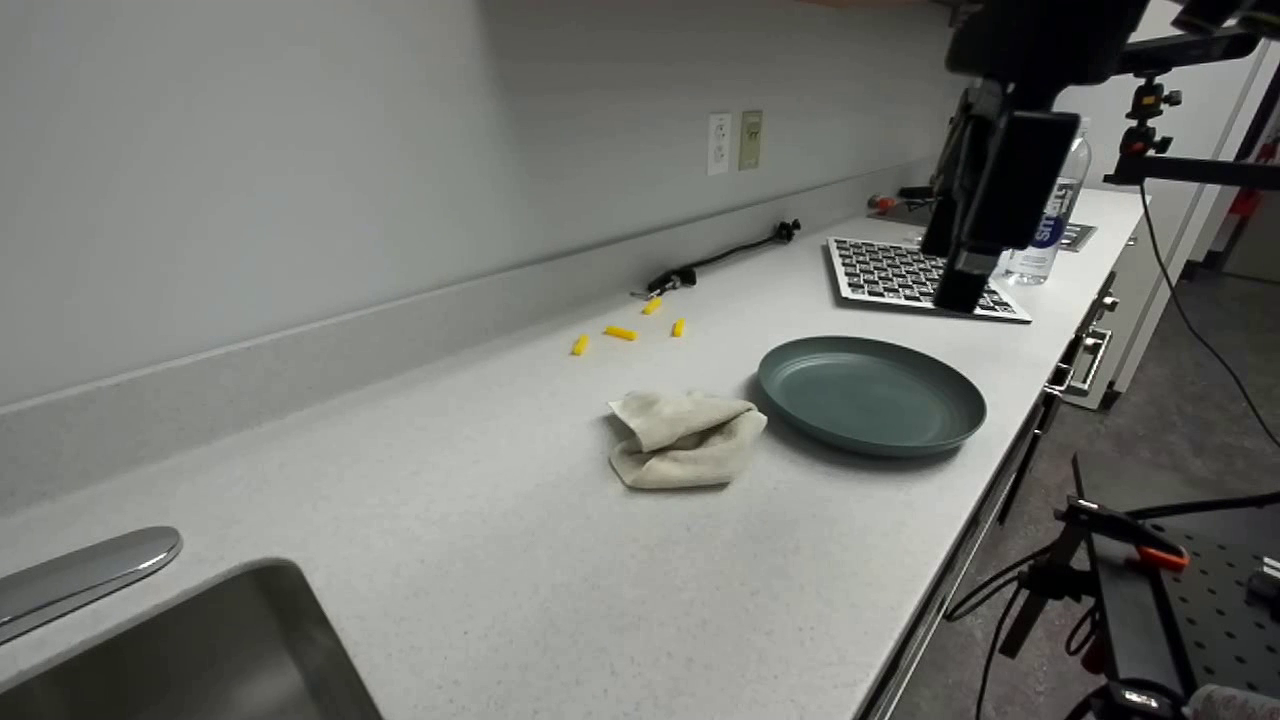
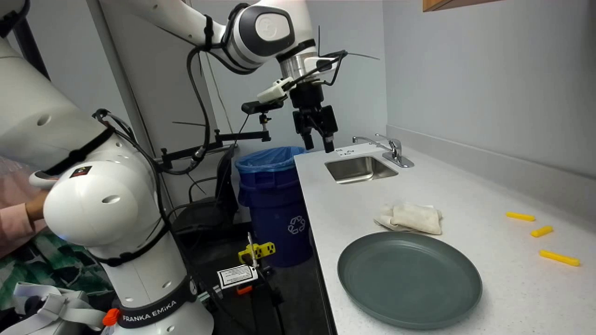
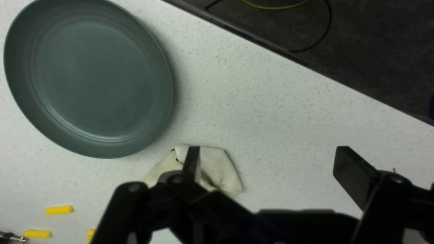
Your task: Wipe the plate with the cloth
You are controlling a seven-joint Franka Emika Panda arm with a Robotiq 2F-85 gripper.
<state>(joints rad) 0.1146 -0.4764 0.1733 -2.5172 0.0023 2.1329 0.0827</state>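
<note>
I have my black two-fingered gripper [image 3: 269, 166] hanging above the white speckled countertop [image 3: 271, 101], jaws wide apart and holding nothing. In the wrist view one dark fingertip [image 3: 192, 162] overlaps the folded cream fabric cloth [image 3: 220, 166], which lies on the countertop and shows on both sides of that finger. The overlap is only line of sight: in an exterior view the gripper [image 2: 319, 146] hangs well above the surface, not touching the cloth.

My next move turns on the sideways offset, I judge. From the middle of the gap, the cloth lies to the left of the wrist view, toward the matte grey-green round plate [image 3: 98, 78] and, less so, the pale grey wall [image 1: 400, 200]. Going straight down, I'd expect that finger to land on the fabric rather than beside it, so I want to shift that way first, then descend. The gripper hides the cloth's lower part, so I can't tell its long axis from the wrist; in both exterior views it is a loose bundle with raised folds that should pinch easily.

The plate sits flat, just beside the cloth with a strip of countertop between, so I could clip its rim if I overshoot. I take this as the approach to the grasp, wiping not yet begun. Small yellow sticks [image 2: 520, 217] lie toward the wall, and a steel sink [image 2: 361, 170] is set in farther along.
</note>
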